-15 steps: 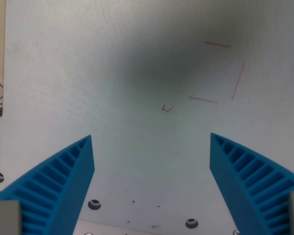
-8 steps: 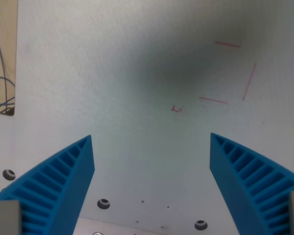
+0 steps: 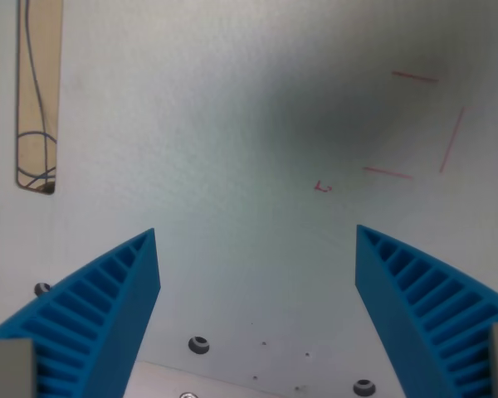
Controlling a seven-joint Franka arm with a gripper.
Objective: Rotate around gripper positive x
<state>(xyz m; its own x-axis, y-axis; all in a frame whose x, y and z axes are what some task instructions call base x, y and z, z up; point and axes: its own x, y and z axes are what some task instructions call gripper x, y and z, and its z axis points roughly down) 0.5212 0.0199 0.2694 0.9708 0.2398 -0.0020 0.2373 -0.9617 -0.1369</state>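
Observation:
My gripper (image 3: 256,236) is open and empty, its two blue ribbed fingers (image 3: 108,311) reaching up from the bottom corners of the wrist view. It hangs over a pale white tabletop (image 3: 216,124). Three thin red lines (image 3: 448,141) forming part of a square are drawn on the table at the upper right, with a small red mark (image 3: 322,187) near the centre. A dark shadow lies across the upper middle of the table.
A long slot (image 3: 39,91) in the table at the upper left shows a wooden surface and cables beneath. Several screw holes (image 3: 198,344) dot the table near the bottom edge and lower left.
The whole scene has shifted right and slightly down in the view, so the camera has moved. More of the slot at the left shows now. The gripper stays open.

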